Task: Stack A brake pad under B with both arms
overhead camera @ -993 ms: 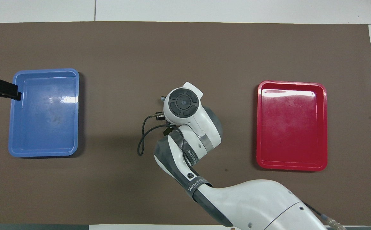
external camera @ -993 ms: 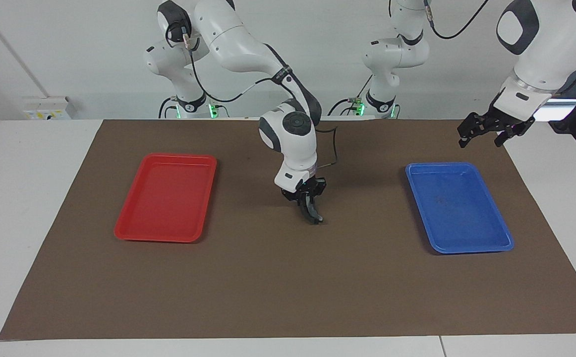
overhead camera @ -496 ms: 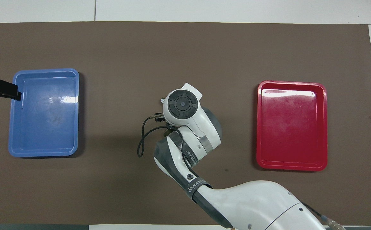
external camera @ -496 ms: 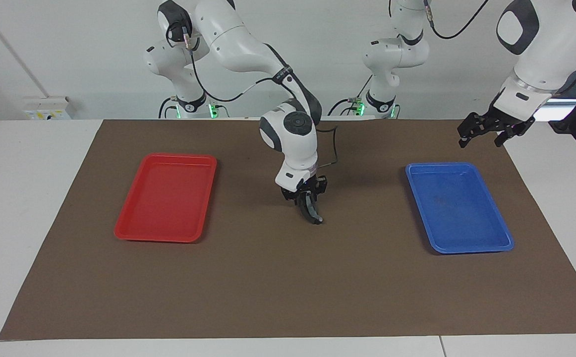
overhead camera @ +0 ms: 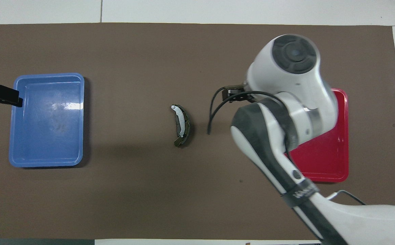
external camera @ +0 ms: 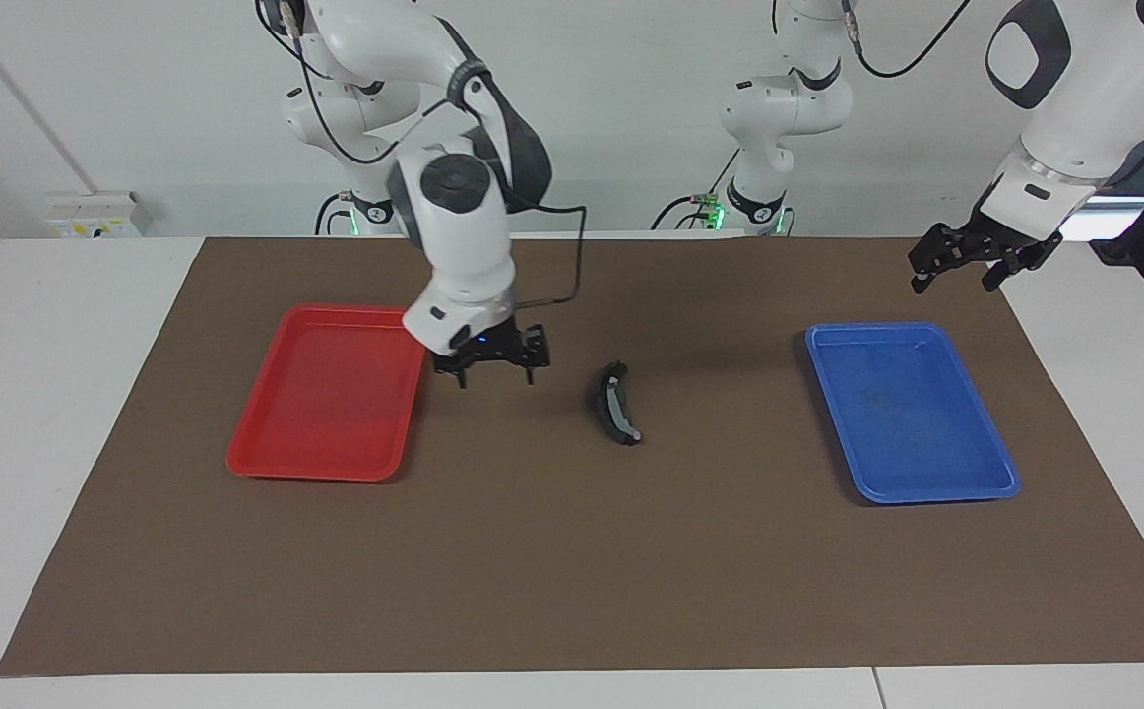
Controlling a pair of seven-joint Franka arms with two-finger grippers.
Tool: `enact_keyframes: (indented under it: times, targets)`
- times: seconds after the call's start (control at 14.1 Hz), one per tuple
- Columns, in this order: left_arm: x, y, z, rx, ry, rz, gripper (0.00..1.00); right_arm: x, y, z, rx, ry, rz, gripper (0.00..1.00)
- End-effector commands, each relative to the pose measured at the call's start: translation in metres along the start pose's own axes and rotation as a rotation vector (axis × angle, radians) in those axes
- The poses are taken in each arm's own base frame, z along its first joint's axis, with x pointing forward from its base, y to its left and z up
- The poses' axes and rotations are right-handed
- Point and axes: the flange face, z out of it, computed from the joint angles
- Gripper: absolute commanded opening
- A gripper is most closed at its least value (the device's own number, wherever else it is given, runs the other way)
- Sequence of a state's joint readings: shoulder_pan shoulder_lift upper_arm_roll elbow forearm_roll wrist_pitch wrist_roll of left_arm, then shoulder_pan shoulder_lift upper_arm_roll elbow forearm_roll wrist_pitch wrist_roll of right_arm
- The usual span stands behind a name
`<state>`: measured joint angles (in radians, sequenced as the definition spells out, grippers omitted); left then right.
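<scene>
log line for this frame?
stage: stack placed | B on A brake pad, mid-mat | right gripper: open, empty, beside red tray | left gripper: waiting, near blue tray

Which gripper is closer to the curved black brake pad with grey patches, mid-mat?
Right. The right gripper hangs over the brown mat between the red tray and the curved black brake pad with grey patches. The left gripper waits over the mat's edge by the blue tray.
</scene>
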<state>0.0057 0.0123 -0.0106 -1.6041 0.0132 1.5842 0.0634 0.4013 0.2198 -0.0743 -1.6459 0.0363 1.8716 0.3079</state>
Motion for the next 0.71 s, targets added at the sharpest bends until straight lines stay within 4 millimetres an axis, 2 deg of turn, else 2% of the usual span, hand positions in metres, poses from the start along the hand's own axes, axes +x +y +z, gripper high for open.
enact_keyframes:
  times: [0.0,0.07,0.21,0.35,0.5,0.64]
  targets:
    - [-0.003,-0.001,-0.001,-0.009,-0.01,-0.009,1.0,-0.012,0.105,-0.042,-0.002,-0.049,-0.012,1.0]
    - [-0.003,-0.001,-0.001,-0.009,-0.01,-0.009,1.0,-0.02,0.134,-0.055,-0.001,-0.076,-0.018,1.0]
    - [-0.003,-0.001,-0.001,-0.008,-0.01,-0.009,1.0,-0.04,0.174,-0.081,0.003,-0.109,-0.011,1.0]
    - [-0.003,-0.001,-0.001,-0.009,-0.01,-0.009,1.0,-0.053,0.202,-0.101,-0.007,-0.108,-0.033,1.0]
    - [-0.003,-0.001,-0.001,-0.009,-0.01,-0.009,1.0,-0.062,0.226,-0.11,-0.003,-0.112,-0.038,1.0]
    - [-0.003,-0.001,-0.001,-0.009,-0.01,-0.009,1.0,-0.073,0.234,-0.123,-0.002,-0.116,-0.027,1.0]
